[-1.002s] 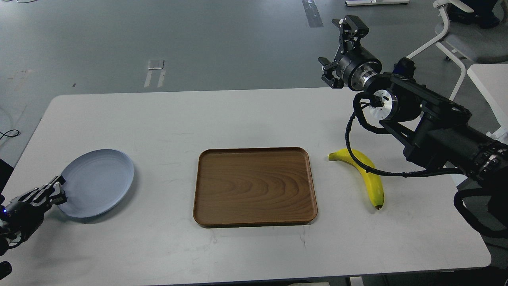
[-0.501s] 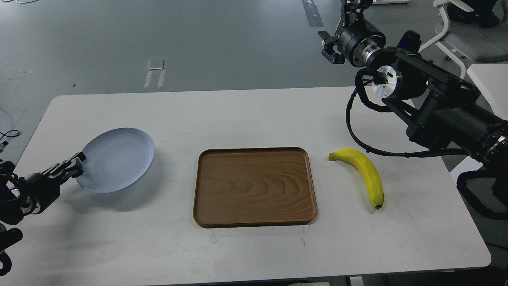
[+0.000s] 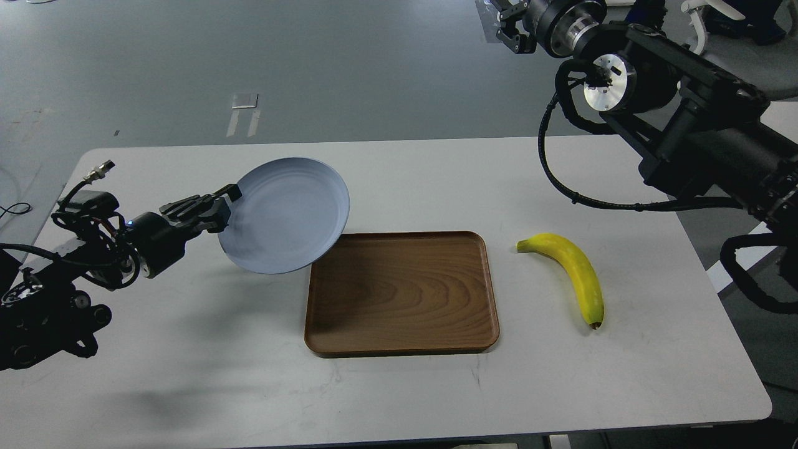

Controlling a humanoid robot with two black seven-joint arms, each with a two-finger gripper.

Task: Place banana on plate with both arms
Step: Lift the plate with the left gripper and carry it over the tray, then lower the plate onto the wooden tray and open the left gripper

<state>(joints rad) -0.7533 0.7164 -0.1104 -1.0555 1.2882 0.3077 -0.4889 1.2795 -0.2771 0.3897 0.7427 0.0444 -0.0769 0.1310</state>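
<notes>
My left gripper (image 3: 219,210) is shut on the left rim of the pale blue-grey plate (image 3: 287,215) and holds it in the air, tilted, with its right edge over the upper-left corner of the brown wooden tray (image 3: 402,293). The yellow banana (image 3: 573,274) lies flat on the table to the right of the tray, stem to the upper left and dark tip toward me. My right gripper (image 3: 508,19) is raised high at the top edge of the view, far above and behind the banana, partly cut off; its fingers look spread and hold nothing.
The white table (image 3: 187,374) has its front edge near the bottom of the view. The right arm's black cable (image 3: 561,187) loops down over the table's far right. A white chair (image 3: 735,50) stands behind on the right.
My left arm lifted the plate off the table and carried it right and up to the tray's corner. My right gripper rose further toward the top edge. The banana stayed put.
</notes>
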